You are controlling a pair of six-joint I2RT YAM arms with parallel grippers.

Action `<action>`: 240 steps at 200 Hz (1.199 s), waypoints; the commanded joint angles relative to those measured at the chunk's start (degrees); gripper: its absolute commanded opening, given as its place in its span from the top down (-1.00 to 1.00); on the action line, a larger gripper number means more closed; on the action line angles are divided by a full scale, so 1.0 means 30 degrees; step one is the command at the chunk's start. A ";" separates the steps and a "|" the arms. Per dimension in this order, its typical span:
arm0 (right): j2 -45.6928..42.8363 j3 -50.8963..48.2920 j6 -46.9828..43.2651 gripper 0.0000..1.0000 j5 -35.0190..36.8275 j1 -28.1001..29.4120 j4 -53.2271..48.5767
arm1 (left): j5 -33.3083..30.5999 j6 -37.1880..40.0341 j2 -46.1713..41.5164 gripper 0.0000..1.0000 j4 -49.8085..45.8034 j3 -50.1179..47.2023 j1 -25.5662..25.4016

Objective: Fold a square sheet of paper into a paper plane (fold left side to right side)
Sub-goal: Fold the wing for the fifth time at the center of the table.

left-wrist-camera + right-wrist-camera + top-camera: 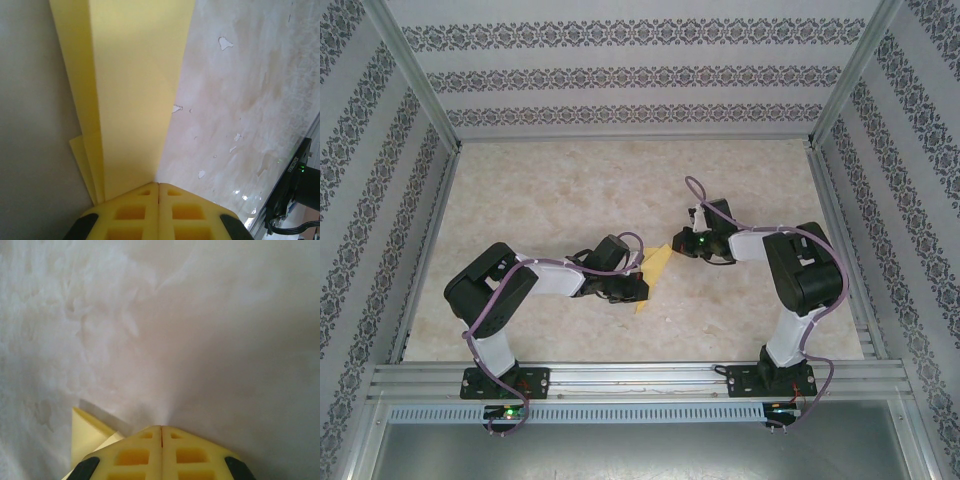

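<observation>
Left gripper (158, 192), jaws together, perhaps pressed the folded yellow paper (135, 90) ahead; right gripper (161, 434), closed too, faced marbled tabletop (210, 315).

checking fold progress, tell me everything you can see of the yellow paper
The yellow paper is thin, plain and matte, folded into a long narrow shape of stacked layers, with a straight crease along it and a lower layer's edge peeking out. It lies on the marbled table, between both shut hands: the left hand sits over one end, and a corner shows beside the right hand.
</observation>
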 commanded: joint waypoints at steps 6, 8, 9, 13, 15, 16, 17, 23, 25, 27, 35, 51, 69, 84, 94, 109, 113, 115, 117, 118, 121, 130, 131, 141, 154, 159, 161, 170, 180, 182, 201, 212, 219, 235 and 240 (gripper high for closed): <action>0.0352 0.0358 -0.0577 1.00 0.1237 -0.0383 -0.0347 | -0.1362 0.0368 0.0421 0.94 -0.2360 -0.0962 0.0379; 0.0311 0.0358 -0.0555 1.00 0.1243 -0.0406 -0.0358 | -0.1372 0.0367 0.0419 0.94 -0.2347 -0.0981 0.0379; 0.0290 0.0358 -0.0566 1.00 0.1239 -0.0410 -0.0360 | -0.1379 0.0366 0.0418 0.94 -0.2354 -0.0970 0.0379; 0.0187 0.0358 -0.0560 1.00 0.1236 -0.0406 -0.0376 | -0.1383 0.0366 0.0378 0.94 -0.2334 -0.0972 0.0370; 0.0109 0.0336 -0.0551 1.00 0.1235 -0.0390 -0.0402 | -0.1385 0.0351 0.0364 0.94 -0.2318 -0.0977 0.0370; 0.0086 0.0333 -0.0564 1.00 0.1235 -0.0402 -0.0411 | -0.1400 0.0344 0.0361 0.94 -0.2296 -0.0982 0.0374; 0.0045 0.0331 -0.0571 1.00 0.1235 -0.0393 -0.0416 | -0.1407 0.0355 0.0360 0.94 -0.2300 -0.1000 0.0377; -0.0160 0.0329 -0.0582 1.00 0.1264 -0.0417 -0.0513 | -0.1414 0.0337 0.0332 0.94 -0.2303 -0.0994 0.0379; -0.0234 0.0329 -0.0593 1.00 0.1264 -0.0436 -0.0546 | -0.1407 0.0322 0.0308 0.94 -0.2289 -0.1004 0.0365; -0.0304 0.0329 -0.0603 1.00 0.1265 -0.0441 -0.0576 | -0.1405 0.0326 0.0303 0.94 -0.2270 -0.0992 0.0361; -0.0655 0.0329 -0.0642 1.00 0.1292 -0.0494 -0.0751 | -0.1429 0.0308 0.0233 0.94 -0.2246 -0.0993 0.0379; -0.1619 0.0187 -0.0742 1.00 0.1411 -0.0582 -0.1189 | -0.1449 0.0281 0.0184 0.94 -0.2191 -0.0971 0.0356; -0.2988 -0.0118 -0.0824 1.00 0.1585 -0.0669 -0.1724 | -0.1470 0.0254 0.0110 0.94 -0.2186 -0.0909 0.0376; -0.4302 -0.0516 -0.0826 1.00 0.1616 -0.0686 -0.2115 | -0.1452 0.0221 0.0044 0.94 -0.2166 -0.0887 0.0378; -0.5080 -0.0866 -0.0715 1.00 0.1506 -0.0705 -0.2381 | -0.1473 0.0191 0.0030 0.94 -0.2152 -0.0867 0.0365; -0.6340 -0.1521 -0.0349 1.00 0.1299 -0.0666 -0.2597 | -0.1479 0.0191 -0.0014 0.94 -0.2165 -0.0787 0.0357; -0.6630 -0.1737 -0.0204 1.00 0.1219 -0.0675 -0.2631 | -0.1497 0.0190 -0.0016 0.94 -0.2165 -0.0790 0.0371; -0.6796 -0.1813 -0.0125 1.00 0.1173 -0.0662 -0.2628 | -0.1501 0.0190 -0.0013 0.94 -0.2173 -0.0807 0.0370; -0.6947 -0.1935 -0.0054 1.00 0.1110 -0.0652 -0.2642 | -0.1495 0.0190 -0.0005 0.94 -0.2168 -0.0774 0.0377; -0.7002 -0.1989 -0.0008 1.00 0.1070 -0.0650 -0.2630 | -0.1484 0.0190 0.0001 0.94 -0.2177 -0.0764 0.0363; -0.7214 -0.2162 0.0116 1.00 0.0999 -0.0648 -0.2619 | -0.1474 0.0190 -0.0008 0.94 -0.2207 -0.0762 0.0377; -0.7791 -0.2637 0.0524 1.00 0.0759 -0.0520 -0.2538 | -0.1529 0.0220 0.0004 0.94 -0.2244 -0.0737 0.0379; -0.7863 -0.2692 0.0574 1.00 0.0734 -0.0496 -0.2534 | -0.1531 0.0234 -0.0009 0.94 -0.2230 -0.0745 0.0364; -0.8438 -0.3232 0.1025 1.00 0.0543 -0.0265 -0.2363 | -0.1476 0.0249 0.0030 0.94 -0.2274 -0.0695 0.0379; -0.9039 -0.3757 0.1571 1.00 0.0393 0.0140 -0.2297 | -0.1507 0.0280 0.0028 0.94 -0.2303 -0.0666 0.0379; -0.9234 -0.3962 0.1784 1.00 0.0364 0.0300 -0.2219 | -0.1516 0.0307 0.0009 0.94 -0.2303 -0.0670 0.0372; -0.9285 -0.4047 0.1888 1.00 0.0358 0.0373 -0.2174 | -0.1528 0.0307 0.0008 0.94 -0.2303 -0.0667 0.0370; -0.9540 -0.4434 0.2390 1.00 0.0313 0.0687 -0.1846 | -0.1516 0.0308 0.0018 0.94 -0.2268 -0.0682 0.0365; -0.9699 -0.4808 0.2867 1.00 0.0240 0.1090 -0.1370 | -0.1502 0.0329 0.0047 0.94 -0.2266 -0.0691 0.0379; -0.9696 -0.4847 0.2917 1.00 0.0240 0.1144 -0.1335 | -0.1495 0.0335 0.0047 0.94 -0.2257 -0.0672 0.0379; -0.9694 -0.5188 0.3463 1.00 0.0609 0.2006 -0.0978 | -0.1468 0.0343 0.0065 0.94 -0.2228 -0.0644 0.0378; -0.9538 -0.5345 0.3813 1.00 0.0928 0.2496 -0.0661 | -0.1458 0.0337 0.0054 0.94 -0.2228 -0.0609 0.0375; -0.9377 -0.5453 0.4018 1.00 0.1050 0.2775 -0.0382 | -0.1438 0.0331 0.0080 0.94 -0.2237 -0.0601 0.0371; -0.8816 -0.5636 0.4455 1.00 0.1161 0.3307 0.0388 | -0.1435 0.0329 0.0062 0.94 -0.2219 -0.0582 0.0365; -0.8597 -0.5647 0.4593 1.00 0.1176 0.3454 0.0645 | -0.1444 0.0337 0.0062 0.94 -0.2224 -0.0586 0.0372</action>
